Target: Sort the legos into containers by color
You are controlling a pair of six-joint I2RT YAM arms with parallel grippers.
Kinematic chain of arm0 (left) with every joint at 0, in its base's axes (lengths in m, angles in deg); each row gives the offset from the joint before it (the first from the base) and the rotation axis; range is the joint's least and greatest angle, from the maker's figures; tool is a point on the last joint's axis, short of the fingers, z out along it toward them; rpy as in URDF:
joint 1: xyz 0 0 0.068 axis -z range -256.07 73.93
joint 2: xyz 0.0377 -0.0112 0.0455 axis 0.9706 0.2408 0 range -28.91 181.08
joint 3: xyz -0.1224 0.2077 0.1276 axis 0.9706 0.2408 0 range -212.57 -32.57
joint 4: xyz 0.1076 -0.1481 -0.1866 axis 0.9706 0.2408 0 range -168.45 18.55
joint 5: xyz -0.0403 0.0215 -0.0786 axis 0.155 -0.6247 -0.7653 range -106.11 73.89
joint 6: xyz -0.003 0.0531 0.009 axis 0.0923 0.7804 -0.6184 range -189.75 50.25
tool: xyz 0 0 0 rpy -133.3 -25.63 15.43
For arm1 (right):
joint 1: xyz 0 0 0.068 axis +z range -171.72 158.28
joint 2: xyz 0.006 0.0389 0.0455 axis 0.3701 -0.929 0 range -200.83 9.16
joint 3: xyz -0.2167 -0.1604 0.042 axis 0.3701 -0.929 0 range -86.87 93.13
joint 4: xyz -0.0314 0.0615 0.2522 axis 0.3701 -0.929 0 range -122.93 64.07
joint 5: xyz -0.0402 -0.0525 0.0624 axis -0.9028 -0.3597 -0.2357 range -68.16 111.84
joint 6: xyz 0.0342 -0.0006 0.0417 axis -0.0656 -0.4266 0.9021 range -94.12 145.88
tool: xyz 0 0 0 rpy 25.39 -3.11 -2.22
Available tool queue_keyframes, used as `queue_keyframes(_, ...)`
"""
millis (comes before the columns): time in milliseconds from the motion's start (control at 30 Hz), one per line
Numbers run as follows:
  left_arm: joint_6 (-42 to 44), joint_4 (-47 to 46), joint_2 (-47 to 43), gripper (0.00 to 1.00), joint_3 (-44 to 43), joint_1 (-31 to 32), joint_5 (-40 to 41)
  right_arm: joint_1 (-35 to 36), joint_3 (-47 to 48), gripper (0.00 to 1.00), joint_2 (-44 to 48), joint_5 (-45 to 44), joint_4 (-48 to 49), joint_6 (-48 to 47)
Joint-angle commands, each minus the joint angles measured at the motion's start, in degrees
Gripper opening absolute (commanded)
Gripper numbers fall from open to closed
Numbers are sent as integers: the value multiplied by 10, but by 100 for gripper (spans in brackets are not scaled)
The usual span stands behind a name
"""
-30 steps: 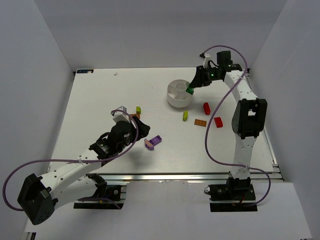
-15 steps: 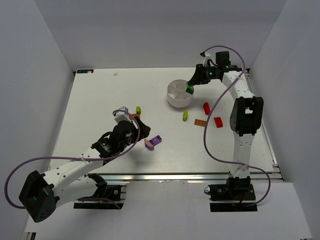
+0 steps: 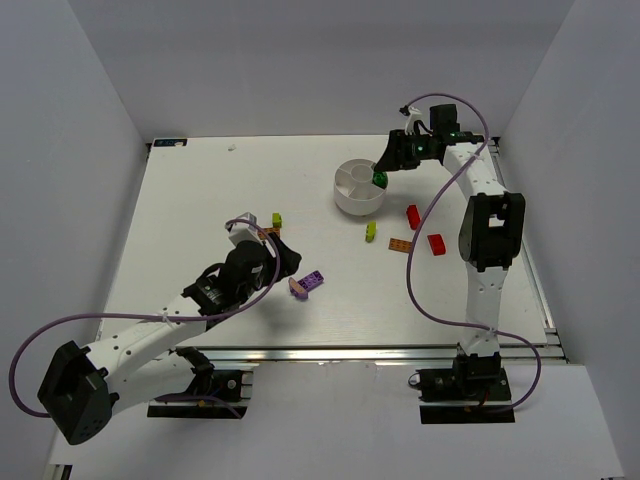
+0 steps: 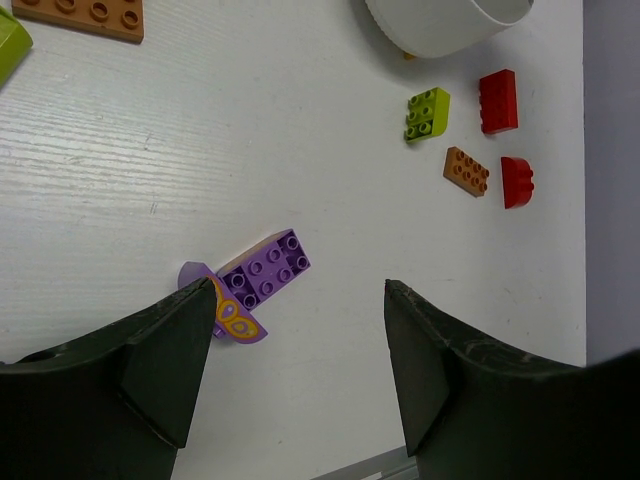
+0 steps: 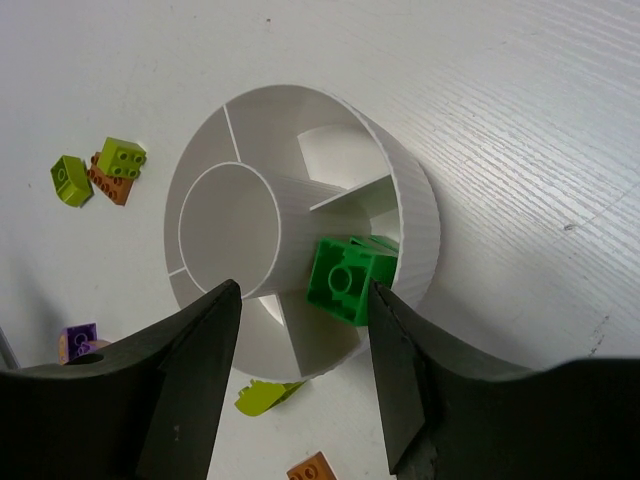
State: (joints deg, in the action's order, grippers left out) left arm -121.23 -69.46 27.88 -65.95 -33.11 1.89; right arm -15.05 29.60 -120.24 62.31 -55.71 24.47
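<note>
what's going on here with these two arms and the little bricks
Two robot arms are sorting small bricks by color into a divided white dish. The right pincer hangs over the dish with its jaws apart; a green brick lies in a wedge compartment between them. The left pincer is open, held well above the table near a purple brick. A red brick and an orange brick, among others, lie loose beside the dish.
</note>
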Motion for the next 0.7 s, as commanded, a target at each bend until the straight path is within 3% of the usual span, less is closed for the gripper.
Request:
queue_keyframes(0, 7, 0, -7, 78, -22, -2, 3, 1, 17, 59, 8, 0, 16, -1)
queue_keyframes(167, -1, 21, -9, 73, -37, -2, 21, -1, 18, 59, 45, -2, -4, -41)
queue_keyframes(300, -9, 36, -12, 42, -49, -16, 18, -11, 11, 59, 114, 52, -66, -142)
queue_keyframes(333, -8, 37, -13, 29, -51, -23, 13, -11, 4, 55, 131, 61, -98, -191)
queue_keyframes(400, -6, 47, -12, 18, -61, -55, -17, -11, -16, 49, 182, 90, -132, -238)
queue_keyframes(433, -5, 52, -7, 14, -64, -69, -31, -11, -52, 39, 202, 97, -155, -256)
queue_keyframes(500, 8, 72, 2, 12, -78, -114, -68, -11, -104, 22, 266, 112, -163, -297)
queue_keyframes(533, 16, 87, 19, 12, -86, -129, -75, -11, -163, 7, 288, 114, -161, -302)
queue_keyframes(567, 25, 105, 32, 14, -111, -153, -78, -11, -193, 0, 310, 114, -151, -305)
queue_keyframes(633, 63, 147, 59, 19, -137, -170, -88, -11, -252, 0, 375, 111, -138, -305)
queue_keyframes(667, 76, 158, 87, 28, -152, -183, -90, -11, -307, 0, 396, 108, -127, -305)
